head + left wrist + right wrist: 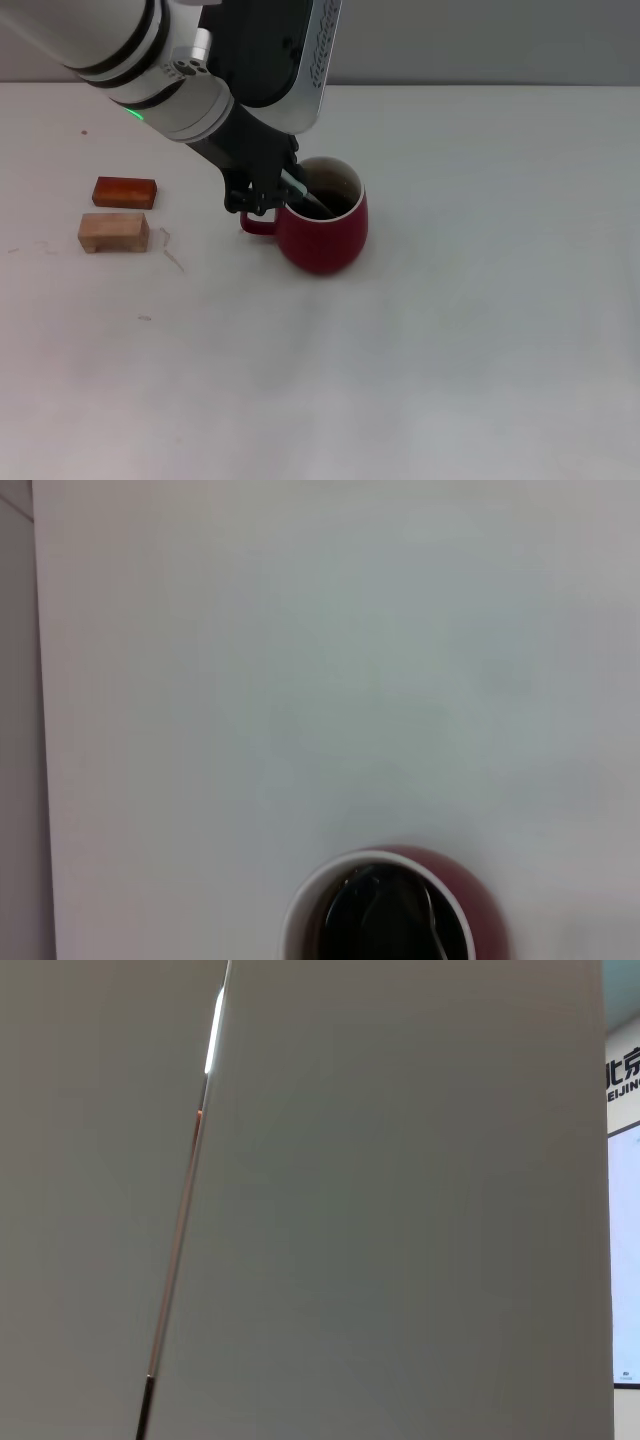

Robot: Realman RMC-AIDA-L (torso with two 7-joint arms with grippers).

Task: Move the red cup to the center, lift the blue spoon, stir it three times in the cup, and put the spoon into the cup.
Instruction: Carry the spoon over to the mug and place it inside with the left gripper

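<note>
Left hand point(285, 190) pinching the blue spoon point(308, 195) at the rim of the red cup point(325, 232); spoon slants into the cup on the desk point(480, 300).

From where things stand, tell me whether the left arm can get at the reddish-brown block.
Probably yes. The left end effector is at the red cup, seemingly holding the blue spoon in it. The reddish-brown block lies on the same side, with bare table between, but the spoon would come first.
</note>
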